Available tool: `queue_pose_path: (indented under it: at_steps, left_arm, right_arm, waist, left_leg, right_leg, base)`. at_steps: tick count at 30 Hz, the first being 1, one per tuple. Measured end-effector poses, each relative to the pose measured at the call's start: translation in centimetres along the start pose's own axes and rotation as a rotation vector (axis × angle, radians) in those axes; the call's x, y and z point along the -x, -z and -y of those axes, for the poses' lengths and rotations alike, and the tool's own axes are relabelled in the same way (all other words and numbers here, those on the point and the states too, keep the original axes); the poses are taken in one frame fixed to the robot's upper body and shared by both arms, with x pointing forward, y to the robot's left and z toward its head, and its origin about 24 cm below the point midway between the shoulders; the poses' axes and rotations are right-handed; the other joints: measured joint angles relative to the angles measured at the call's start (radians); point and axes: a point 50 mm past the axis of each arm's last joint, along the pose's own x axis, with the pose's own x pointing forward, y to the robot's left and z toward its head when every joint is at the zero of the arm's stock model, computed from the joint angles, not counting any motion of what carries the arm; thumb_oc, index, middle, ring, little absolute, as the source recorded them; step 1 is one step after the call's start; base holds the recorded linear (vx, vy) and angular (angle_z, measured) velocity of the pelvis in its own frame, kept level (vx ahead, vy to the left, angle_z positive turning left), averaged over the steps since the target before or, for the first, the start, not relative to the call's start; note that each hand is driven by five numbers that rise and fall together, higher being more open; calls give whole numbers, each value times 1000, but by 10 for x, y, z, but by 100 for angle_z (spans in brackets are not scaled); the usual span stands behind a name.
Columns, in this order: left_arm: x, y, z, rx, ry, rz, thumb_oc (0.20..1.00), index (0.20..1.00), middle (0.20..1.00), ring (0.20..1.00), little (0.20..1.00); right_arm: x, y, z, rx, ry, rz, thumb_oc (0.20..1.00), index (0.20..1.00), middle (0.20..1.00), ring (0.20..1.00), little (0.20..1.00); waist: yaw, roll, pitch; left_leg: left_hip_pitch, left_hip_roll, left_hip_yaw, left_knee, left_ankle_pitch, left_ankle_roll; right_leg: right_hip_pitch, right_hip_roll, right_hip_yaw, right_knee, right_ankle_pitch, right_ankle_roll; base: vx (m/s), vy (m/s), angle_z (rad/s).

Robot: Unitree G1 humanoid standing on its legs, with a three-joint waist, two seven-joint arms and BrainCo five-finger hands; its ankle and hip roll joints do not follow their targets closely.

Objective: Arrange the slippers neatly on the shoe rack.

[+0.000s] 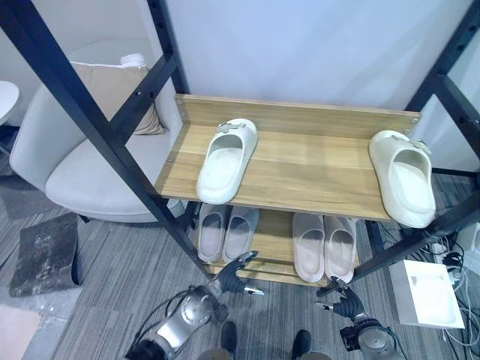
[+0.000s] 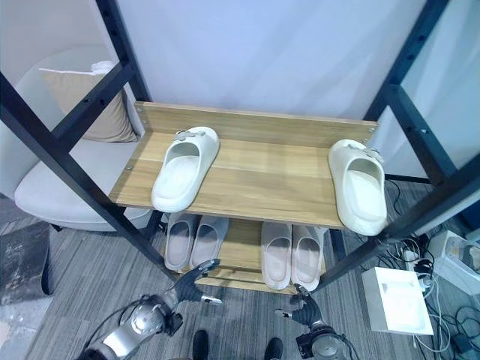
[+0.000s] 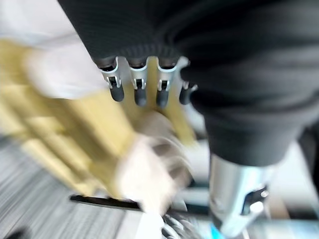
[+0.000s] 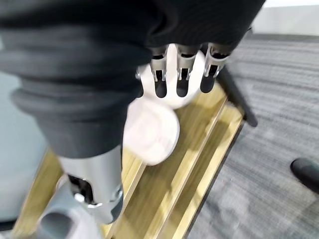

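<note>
Two white slippers lie far apart on the wooden top shelf (image 1: 307,169) of the shoe rack. One slipper (image 1: 226,159) is left of the middle, heel toward me and angled slightly. The other slipper (image 1: 403,177) sits at the right end, its heel hanging past the front edge. Two pale pairs (image 1: 225,231) (image 1: 324,244) stand on the lower shelf. My left hand (image 1: 229,277) hovers low before the lower shelf, fingers relaxed, holding nothing. My right hand (image 1: 346,301) is low near the rack's front right, also empty; the right wrist view shows a lower slipper's heel (image 4: 152,127) past its fingers (image 4: 182,74).
Black slanted frame beams (image 1: 97,127) cross in front on the left and right (image 1: 450,71). A grey armchair (image 1: 82,165) with a beige cushion stands left of the rack. A white box (image 1: 427,292) and cables lie on the floor at right, a dark mat (image 1: 45,251) at left.
</note>
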Motion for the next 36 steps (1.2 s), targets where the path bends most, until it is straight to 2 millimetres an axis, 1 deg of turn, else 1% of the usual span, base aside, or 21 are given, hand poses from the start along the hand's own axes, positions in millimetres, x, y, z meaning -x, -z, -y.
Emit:
queue_pose_path:
  at_steps: [1, 2, 3, 4, 6, 11, 13, 17, 19, 21, 24, 25, 26, 29, 31, 33, 36]
  left_arm:
    - [-3, -6, -2, 2, -5, 30, 1000, 1000, 1000, 1000, 1000]
    - [-9, -24, 0, -55, 63, 82, 1000, 1000, 1000, 1000, 1000]
    - [-9, -37, 2, -95, 119, 142, 1000, 1000, 1000, 1000, 1000]
    - [-10, -52, 6, -113, 164, 210, 1000, 1000, 1000, 1000, 1000]
    - [-9, -76, 10, -128, 207, 313, 1000, 1000, 1000, 1000, 1000]
    - [-9, -113, 6, -46, 255, 458, 1000, 1000, 1000, 1000, 1000]
    - [-10, -119, 4, -20, 257, 482, 1000, 1000, 1000, 1000, 1000]
    - [-4, -142, -5, 72, 240, 588, 1000, 1000, 1000, 1000, 1000]
    - [4, -158, -21, 108, 159, 672, 1000, 1000, 1000, 1000, 1000]
    - [13, -170, -42, 109, 35, 745, 1000, 1000, 1000, 1000, 1000]
    - [29, -182, -77, 111, -199, 838, 1000, 1000, 1000, 1000, 1000]
    - [37, -185, -92, 115, -308, 874, 1000, 1000, 1000, 1000, 1000]
    - [39, -186, -96, 120, -335, 881, 1000, 1000, 1000, 1000, 1000]
    - [55, -184, -120, -78, -565, 857, 1000, 1000, 1000, 1000, 1000]
    - [72, -183, -142, -317, -793, 821, 1000, 1000, 1000, 1000, 1000]
    - [85, -185, -157, -507, -918, 791, 1000, 1000, 1000, 1000, 1000]
    - [94, -185, -167, -721, -1005, 734, 1000, 1000, 1000, 1000, 1000]
  right_arm:
    - [1, 1, 0, 2, 0, -4, 1000, 1000, 1000, 1000, 1000]
    - [2, 5, 1, 8, 0, -17, 1000, 1000, 1000, 1000, 1000]
    - [1, 5, 2, 11, 0, -20, 1000, 1000, 1000, 1000, 1000]
    - [2, 5, 4, 15, 2, -20, 1000, 1000, 1000, 1000, 1000]
    - [2, 5, 4, 16, 0, -21, 1000, 1000, 1000, 1000, 1000]
    - [3, 8, 2, 17, -18, -27, 1000, 1000, 1000, 1000, 1000]
    - [3, 8, 1, 16, -25, -28, 1000, 1000, 1000, 1000, 1000]
    - [6, 12, -2, 15, -32, -39, 1000, 1000, 1000, 1000, 1000]
    - [9, 16, -3, 13, -36, -52, 1000, 1000, 1000, 1000, 1000]
    - [10, 17, -3, 13, -36, -57, 1000, 1000, 1000, 1000, 1000]
    - [12, 21, -4, 11, -37, -70, 1000, 1000, 1000, 1000, 1000]
    - [13, 23, -5, 11, -37, -76, 1000, 1000, 1000, 1000, 1000]
    - [13, 23, -5, 11, -38, -77, 1000, 1000, 1000, 1000, 1000]
    - [13, 23, -6, 8, -37, -77, 1000, 1000, 1000, 1000, 1000]
    - [13, 24, -6, 7, -39, -78, 1000, 1000, 1000, 1000, 1000]
    - [14, 24, -6, 8, -38, -80, 1000, 1000, 1000, 1000, 1000]
    - [14, 24, -4, 6, -33, -78, 1000, 1000, 1000, 1000, 1000]
  waist:
    - [-8, 3, -6]
    - [-23, 5, -11]
    - [-19, 10, -14]
    - [-25, 17, -18]
    - [-31, 24, -22]
    - [-37, 29, -25]
    - [-37, 30, -26]
    - [-36, 31, -26]
    - [-31, 32, -26]
    - [-27, 33, -26]
    - [-13, 34, -26]
    - [-8, 34, -26]
    - [-8, 34, -26]
    - [-3, 34, -26]
    - [4, 34, -25]
    - [10, 34, -26]
    - [13, 35, -26]
  left_leg:
    - [0, 0, 0, 0, 0, 0]
    - [0, 1, 1, 6, 0, 2]
    - [-3, 1, 0, 6, 0, 1]
    - [-1, 1, 4, 6, 4, 7]
    - [-1, 1, 6, 6, 6, 10]
    - [1, 4, 8, 6, 7, 10]
    - [1, 3, 8, 6, 6, 10]
    - [2, 3, 0, 6, 7, 9]
    - [6, 3, -3, 7, 9, 10]
    - [8, 3, -6, 6, 8, 10]
    - [17, 3, -11, 6, 4, 4]
    - [16, 3, -17, 6, 4, 3]
    - [15, 2, -20, 6, 4, 3]
    - [14, 2, -29, 6, 6, 2]
    - [14, 3, -29, 6, 6, 1]
    - [15, 3, -28, 6, 6, 1]
    - [16, 2, -28, 6, 6, 1]
  right_leg:
    - [0, 0, 1, 0, 0, 0]
    - [-4, -1, 3, -3, 0, -1]
    - [-5, 0, 2, 0, 1, -1]
    - [-6, 2, 7, 0, 4, -3]
    - [-7, 3, 10, 0, 5, -4]
    - [-7, 5, 12, 0, 5, -5]
    - [-7, 4, 12, 0, 5, -5]
    - [1, 4, 0, 0, 5, -5]
    - [10, 4, -9, 0, 4, -6]
    - [12, 4, -9, -1, 3, -6]
    - [25, 4, -12, -3, -1, -2]
    - [27, 4, -18, -5, -2, -2]
    - [27, 4, -21, -5, -2, -2]
    - [31, 5, -30, -5, -2, -3]
    - [31, 5, -30, -5, -3, -4]
    - [32, 5, -31, -6, -3, -4]
    - [33, 5, -31, -5, -3, -4]
  base:
    - [36, 18, -4]
    - [0, 0, 0]
    - [9, 10, -6]
    - [2, 5, -8]
    - [0, 7, -7]
    - [3, 1, -2]
    - [0, 0, 0]
    - [5, -12, 7]
    - [1, -22, 12]
    - [0, 0, 0]
    - [10, -18, 4]
    - [19, -20, 11]
    - [20, -22, 14]
    - [13, -15, 6]
    - [0, 0, 0]
    - [0, 0, 0]
    - [0, 0, 0]
